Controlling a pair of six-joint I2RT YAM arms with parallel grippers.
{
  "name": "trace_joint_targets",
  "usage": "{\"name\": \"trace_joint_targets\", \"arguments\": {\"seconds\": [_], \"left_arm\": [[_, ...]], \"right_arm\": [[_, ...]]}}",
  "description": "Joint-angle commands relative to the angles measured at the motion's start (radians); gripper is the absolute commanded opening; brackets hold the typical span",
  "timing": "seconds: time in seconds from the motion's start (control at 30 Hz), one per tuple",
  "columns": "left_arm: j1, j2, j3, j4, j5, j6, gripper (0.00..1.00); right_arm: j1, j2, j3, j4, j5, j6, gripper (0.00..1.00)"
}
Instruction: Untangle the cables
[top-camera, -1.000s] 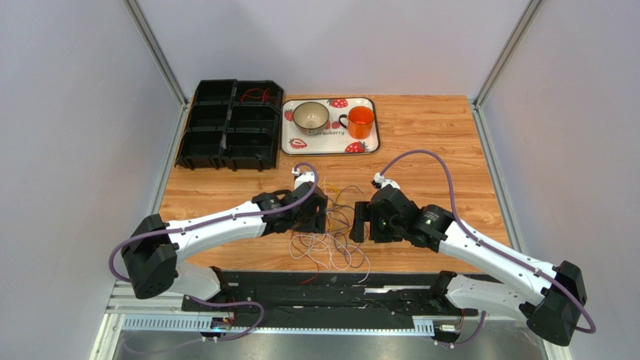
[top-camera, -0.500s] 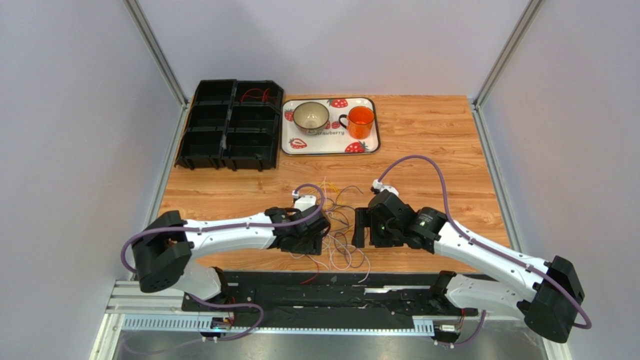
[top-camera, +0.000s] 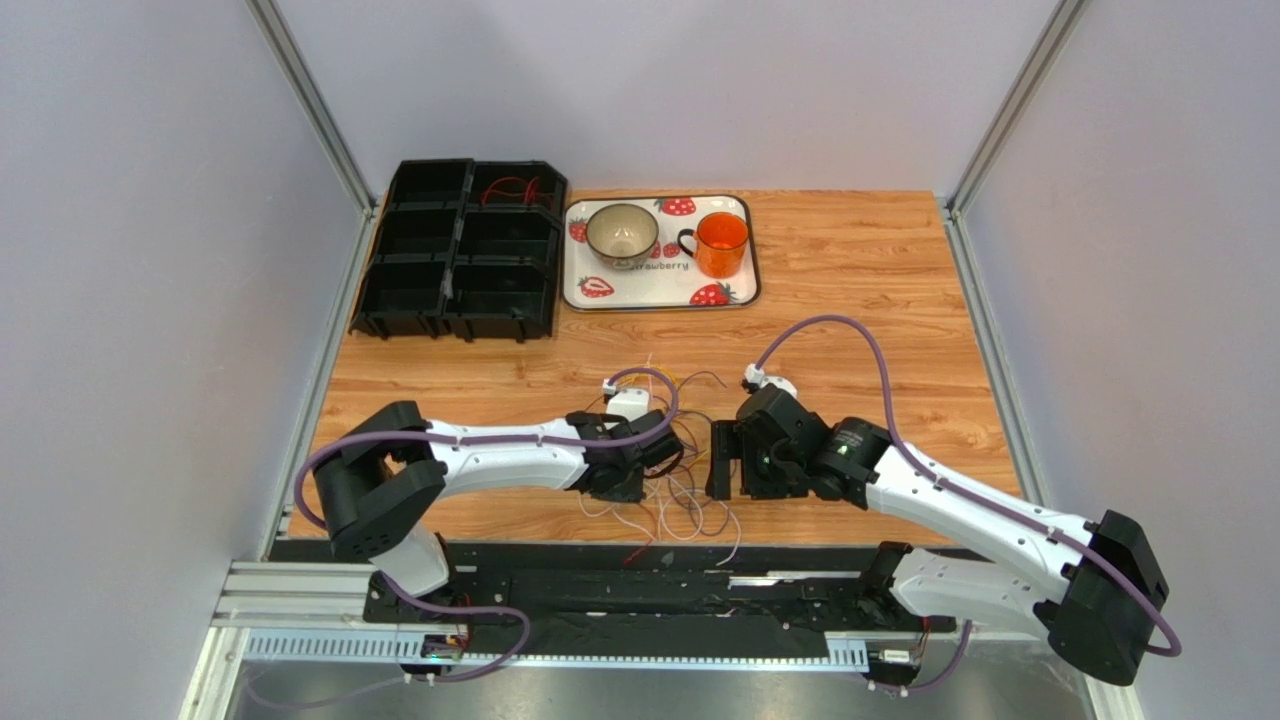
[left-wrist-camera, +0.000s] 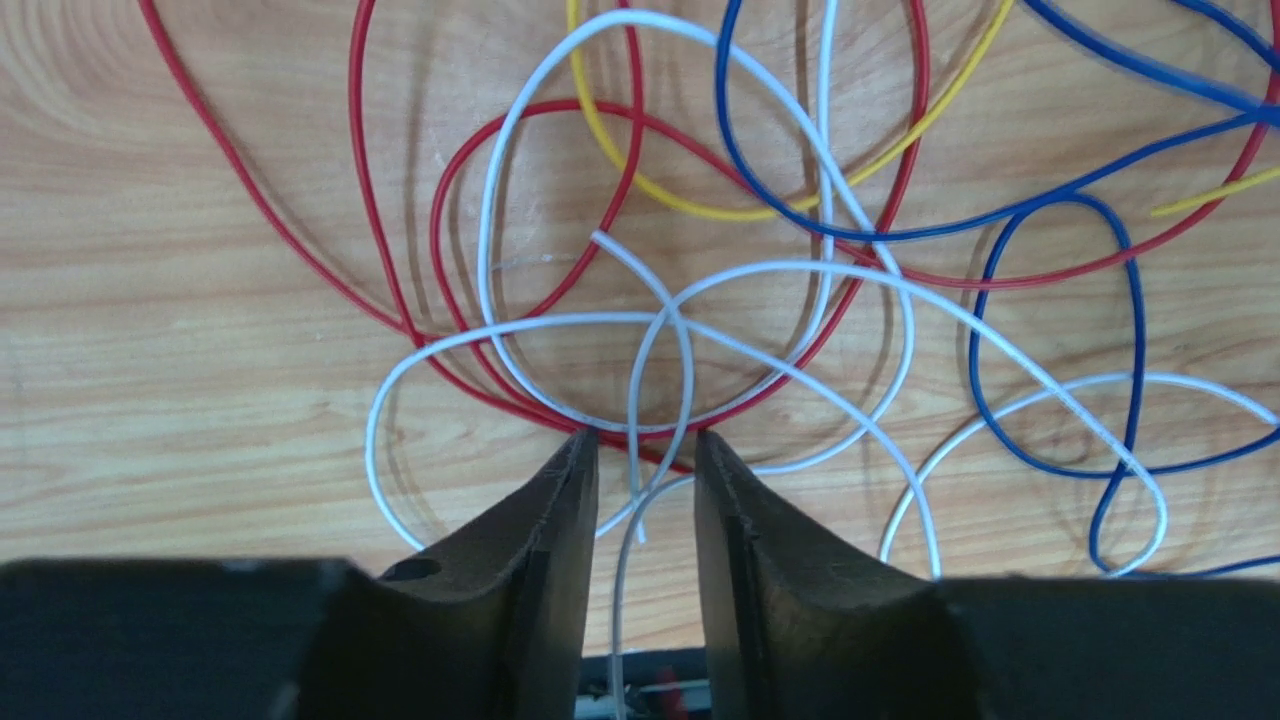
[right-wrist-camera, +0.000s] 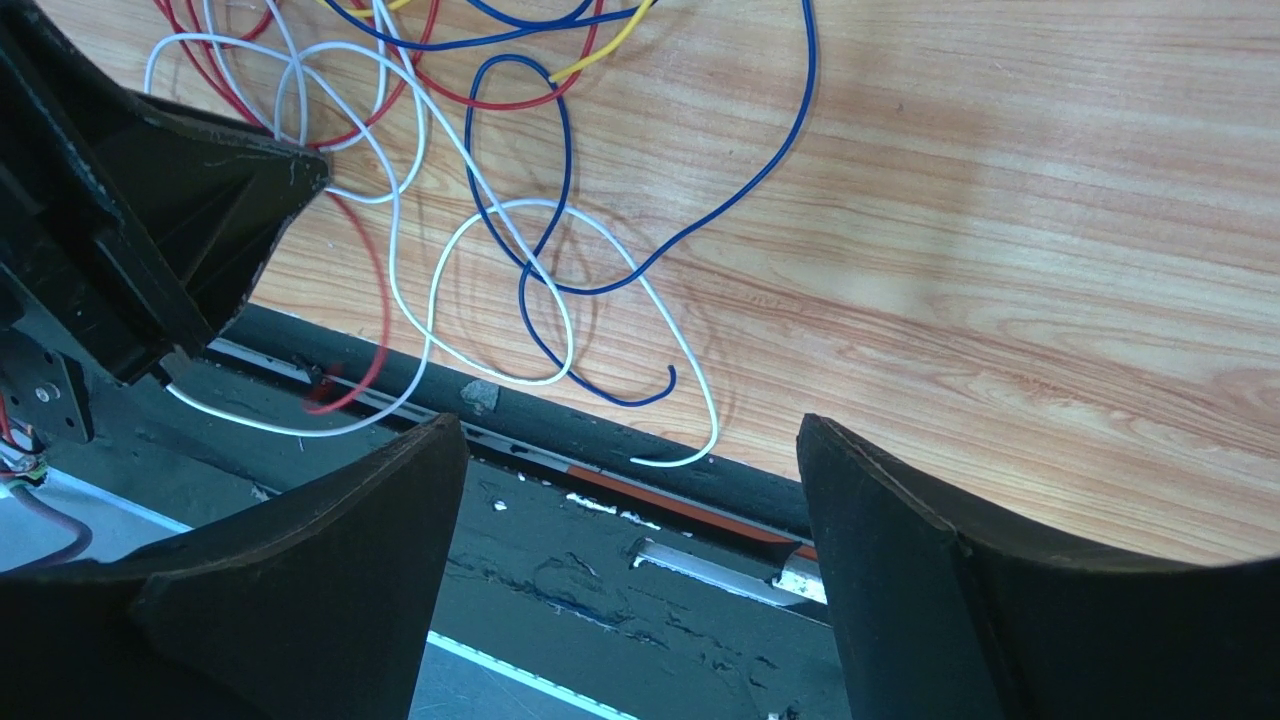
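Cables (top-camera: 672, 477) lie tangled at the table's (top-camera: 872, 270) near edge, between the grippers.
The left gripper's (left-wrist-camera: 639, 450) jaws stand narrowly apart around a white strand (left-wrist-camera: 633, 405); the right gripper's (right-wrist-camera: 631, 431) jaws are spread wide. The black bins (top-camera: 451, 258) hold a red wire (top-camera: 513, 189) in the back right compartment; the tray (top-camera: 649, 287) holds a bowl (top-camera: 621, 231) and an orange mug (top-camera: 721, 242).

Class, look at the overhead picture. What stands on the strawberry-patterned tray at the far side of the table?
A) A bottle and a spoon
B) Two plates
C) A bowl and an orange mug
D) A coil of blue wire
C: the tray carries a pale bowl with an orange mug beside it, and nothing else shows on it.
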Motion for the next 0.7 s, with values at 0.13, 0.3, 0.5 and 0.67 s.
{"name": "trace_joint_targets", "arguments": {"seconds": [0.13,0.3,0.5,0.67], "left_arm": [[-0.005,0.072,0.073,0.039,-0.023,0.030,0.00],[-0.003,-0.003,0.191,-0.059,-0.029,0.116,0.00],[0.020,-0.190,0.539,-0.283,-0.113,0.300,0.00],[0.049,-0.273,0.896,-0.351,-0.112,0.446,0.00]], "right_arm": [[0.006,0.018,-0.001,0.054,0.007,-0.026,0.85],[0.006,-0.007,0.019,0.019,0.042,-0.040,0.85],[0.005,-0.090,0.068,-0.050,0.122,-0.043,0.86],[0.006,-0.140,0.082,-0.070,0.149,-0.031,0.86]]}}
